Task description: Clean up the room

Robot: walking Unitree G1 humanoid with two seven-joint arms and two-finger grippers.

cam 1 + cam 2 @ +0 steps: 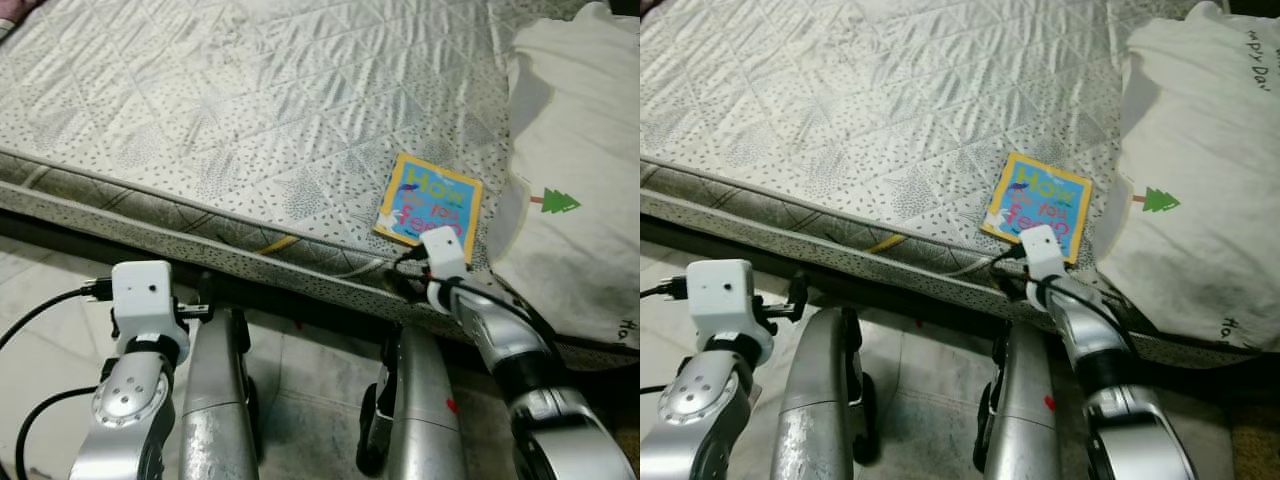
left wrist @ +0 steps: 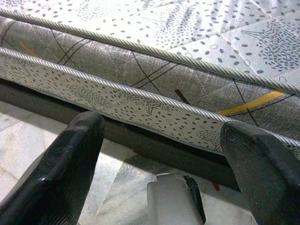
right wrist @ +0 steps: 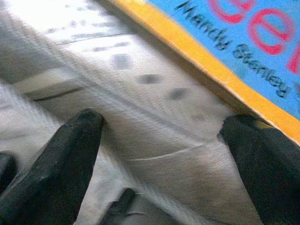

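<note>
Items counted — one mattress [image 1: 250,110], one book [image 1: 430,199] with a yellow border lying on it, one white pillow [image 1: 580,170] bearing a single green tree print [image 1: 560,202]. Grippers — two, the left gripper [image 2: 161,140] and the right gripper [image 3: 161,126].

A quilted grey mattress [image 1: 250,110] with a dotted pattern lies on a dark frame [image 2: 154,145]. A pale tiled floor [image 1: 40,330] is below it.
</note>
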